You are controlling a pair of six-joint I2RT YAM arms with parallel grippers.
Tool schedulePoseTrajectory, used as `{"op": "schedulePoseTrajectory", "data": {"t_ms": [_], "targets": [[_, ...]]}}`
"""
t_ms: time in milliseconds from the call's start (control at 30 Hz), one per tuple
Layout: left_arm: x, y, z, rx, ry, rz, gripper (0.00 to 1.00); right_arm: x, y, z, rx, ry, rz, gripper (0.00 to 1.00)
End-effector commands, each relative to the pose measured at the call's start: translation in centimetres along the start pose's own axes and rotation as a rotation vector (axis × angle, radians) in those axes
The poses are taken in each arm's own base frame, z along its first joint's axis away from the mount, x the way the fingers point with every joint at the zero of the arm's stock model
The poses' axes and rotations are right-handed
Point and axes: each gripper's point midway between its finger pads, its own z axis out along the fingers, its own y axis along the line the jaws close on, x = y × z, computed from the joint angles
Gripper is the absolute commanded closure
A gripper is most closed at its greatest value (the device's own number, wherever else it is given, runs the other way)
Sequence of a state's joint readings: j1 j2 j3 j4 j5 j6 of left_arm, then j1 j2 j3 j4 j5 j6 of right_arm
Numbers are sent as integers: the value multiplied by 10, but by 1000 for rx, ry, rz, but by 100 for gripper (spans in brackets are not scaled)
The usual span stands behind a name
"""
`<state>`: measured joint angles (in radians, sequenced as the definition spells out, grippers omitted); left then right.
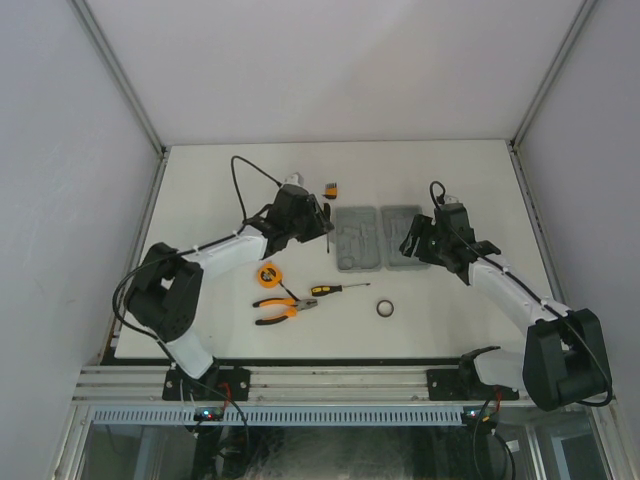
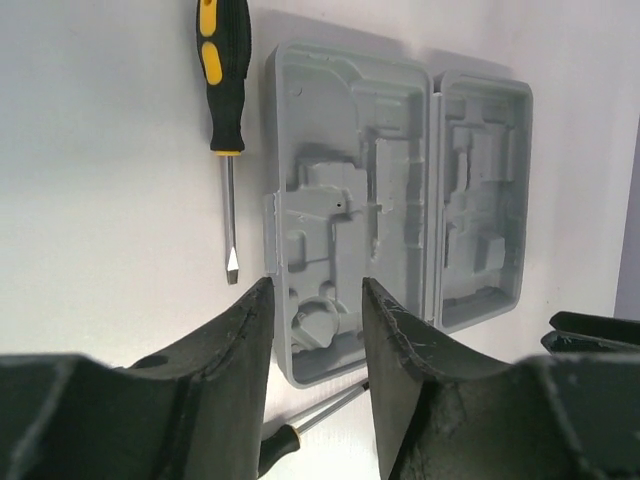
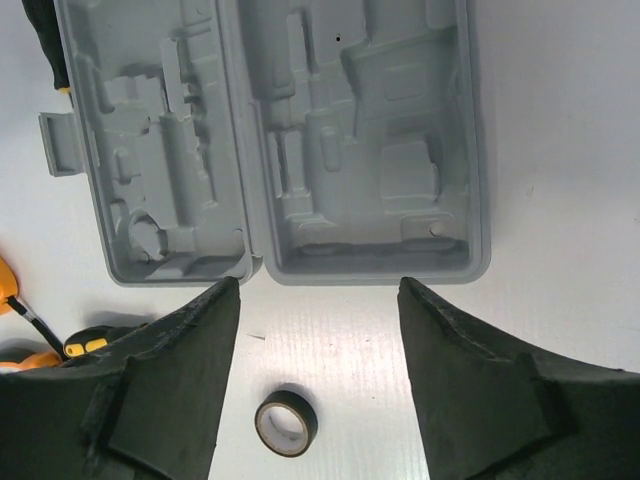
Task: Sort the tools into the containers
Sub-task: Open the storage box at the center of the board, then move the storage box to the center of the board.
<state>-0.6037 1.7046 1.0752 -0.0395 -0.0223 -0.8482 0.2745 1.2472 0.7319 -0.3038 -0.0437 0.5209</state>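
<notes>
The grey tool case [image 1: 381, 238] lies open on the table, both moulded halves facing up with nothing in them [image 2: 432, 200] [image 3: 232, 130]. My left gripper [image 1: 318, 215] [image 2: 318, 300] hovers open at the case's left side, nothing between its fingers. One black-and-orange screwdriver [image 2: 224, 90] lies beside the case's left edge. A second screwdriver [image 1: 338, 289] [image 2: 310, 420] lies in front of the case. My right gripper [image 1: 415, 245] [image 3: 318, 290] stands open above the case's near edge. The small black ring [image 1: 386, 308] [image 3: 286, 423] lies on the table below it.
The orange tape measure [image 1: 267, 274] and the orange-handled pliers [image 1: 285, 309] lie left of the front screwdriver. A tiny orange-black block [image 1: 332, 188] sits behind the case. White walls enclose the table on three sides.
</notes>
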Motion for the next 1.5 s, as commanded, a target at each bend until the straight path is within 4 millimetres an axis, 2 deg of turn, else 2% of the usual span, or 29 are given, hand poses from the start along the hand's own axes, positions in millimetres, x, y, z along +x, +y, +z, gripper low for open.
{"op": "schedulePoseTrajectory", "data": {"t_ms": [0, 200, 433, 600, 733, 1033, 1233, 1467], "targets": [[-24, -9, -27, 9, -78, 73, 55, -16, 8, -7, -21, -73, 7, 34], [-36, -8, -53, -13, -119, 131, 50, -16, 11, -8, -13, -75, -20, 32], [-46, -3, -88, -50, -147, 206, 46, -16, 26, 3, -20, -50, -70, 36], [-41, 6, -107, -67, -124, 236, 44, -20, 41, 23, -24, -10, -136, 40], [-32, 21, -119, -94, -108, 252, 44, -23, 44, 44, -6, 10, -174, 46], [2, 58, -131, -130, -43, 270, 47, -23, 44, 88, 15, 60, -242, 51], [16, 74, -134, -154, -29, 260, 48, -27, 49, 93, 1, 50, -259, 52], [17, 72, -133, -148, -25, 245, 49, -36, 56, 97, 0, 43, -274, 52]]}}
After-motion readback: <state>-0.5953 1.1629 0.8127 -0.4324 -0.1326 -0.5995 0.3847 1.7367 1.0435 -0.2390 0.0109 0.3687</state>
